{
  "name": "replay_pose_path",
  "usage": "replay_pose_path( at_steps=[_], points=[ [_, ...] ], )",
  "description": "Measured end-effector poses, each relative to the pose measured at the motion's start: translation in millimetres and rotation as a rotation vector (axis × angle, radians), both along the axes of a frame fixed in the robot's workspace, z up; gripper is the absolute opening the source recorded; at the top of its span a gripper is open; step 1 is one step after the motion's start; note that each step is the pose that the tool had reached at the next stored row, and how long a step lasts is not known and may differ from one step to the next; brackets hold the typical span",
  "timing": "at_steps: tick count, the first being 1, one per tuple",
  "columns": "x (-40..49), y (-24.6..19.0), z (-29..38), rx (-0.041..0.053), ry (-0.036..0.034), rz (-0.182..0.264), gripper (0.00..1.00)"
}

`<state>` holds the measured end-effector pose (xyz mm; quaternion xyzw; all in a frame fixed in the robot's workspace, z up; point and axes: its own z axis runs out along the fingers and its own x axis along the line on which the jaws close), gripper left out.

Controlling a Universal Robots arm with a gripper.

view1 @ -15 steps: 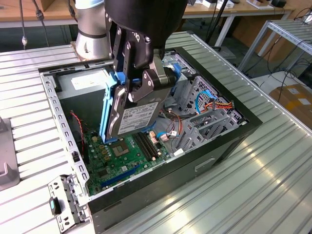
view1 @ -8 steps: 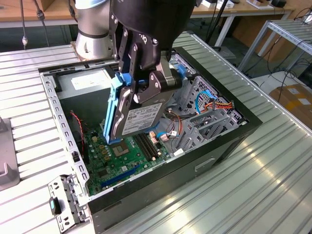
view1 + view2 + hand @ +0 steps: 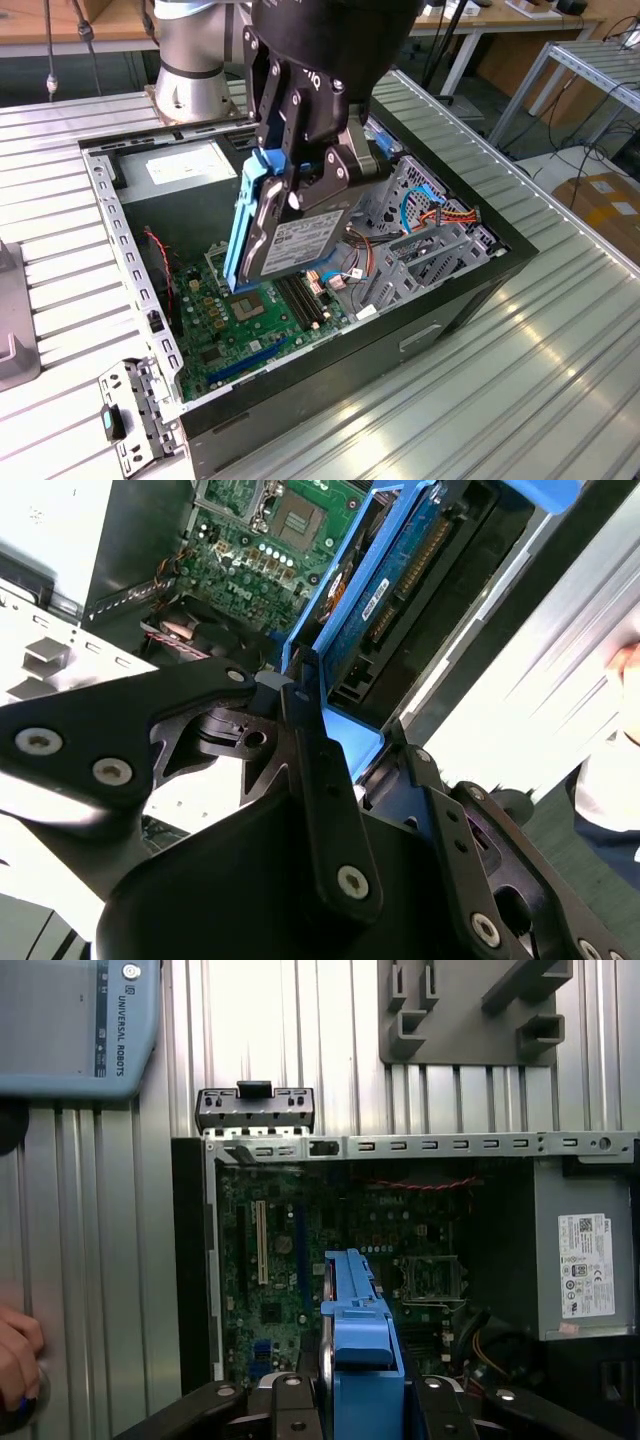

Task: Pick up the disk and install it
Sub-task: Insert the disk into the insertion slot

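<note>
The black gripper lies nearest the lens, at the upper centre of the exterior view. We find its fingers closed on the disk, gripping it by the blue carrier. The disk hangs clear of the table and is tilted steeply. Its labelled face is turned toward the lower right of the frame. One blue rail runs down its edge on the exterior view's left. Its lower end is over the green board inside the open case. We cannot tell whether that end touches anything beneath it.

In the first wrist view we see the disk edge-on between the gripper's black links, with the board behind it. In the second wrist view the drive's underside shows inside the blue frame.

The case lies on the ribbed metal table with its opening upward. A grey metal cage occupies the end of the case toward the exterior view's right. Orange and blue cables run just beside the cage. A grey supply box sits in the case's upper-left corner in that frame. A small metal bracket stands on the table just outside the case's lower-left corner. The arm's base stands behind the case, near the top of the frame.

In the first wrist view we note a person's hand over the table, well apart from the case.
</note>
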<state>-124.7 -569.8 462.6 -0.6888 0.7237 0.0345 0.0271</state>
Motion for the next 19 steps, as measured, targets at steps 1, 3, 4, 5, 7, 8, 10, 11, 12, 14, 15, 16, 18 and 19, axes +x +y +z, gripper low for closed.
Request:
replay_pose_path(
  at_steps=[1, 3, 4, 5, 7, 8, 10, 11, 12, 14, 15, 16, 18, 19],
  points=[
    [1.0, -0.1, -0.1, 0.0, 0.0, 0.0, 0.37],
    [2.7, -0.3, -0.1, -0.0001, 0.0, 0.0, 0.37],
    [3.8, -0.5, -0.1, -0.0001, 0.0, 0.0, 0.37],
    [4.6, -0.7, -0.1, -0.0001, 0.0, 0.0, 0.37],
    [6.8, -1.2, -0.2, -0.0001, 0.0, 0.0, 0.37],
    [7.9, -1.7, -0.2, -0.0002, 0.0, 0.0, 0.37],
    [9.0, -2.2, -0.3, -0.0001, 0.0, 0.0, 0.37],
    [10.1, -2.6, -0.3, 0.0, 0.0, 0.0, 0.37],
    [10.7, -2.8, -0.3, 0.0, 0.0, 0.0, 0.37],
    [12.5, -3.3, -0.4, -0.0001, 0.0, 0.0, 0.37],
    [13.1, -3.5, -0.4, 0.0, 0.0, 0.0, 0.37],
    [13.9, -3.8, -0.4, -0.0001, 0.0, 0.0, 0.37],
    [15.8, -4.3, -0.6, 0.0, 0.0, 0.0, 0.37],
    [16.6, -4.6, -0.6, 0.0, 0.0, 0.0, 0.37]
  ],
)
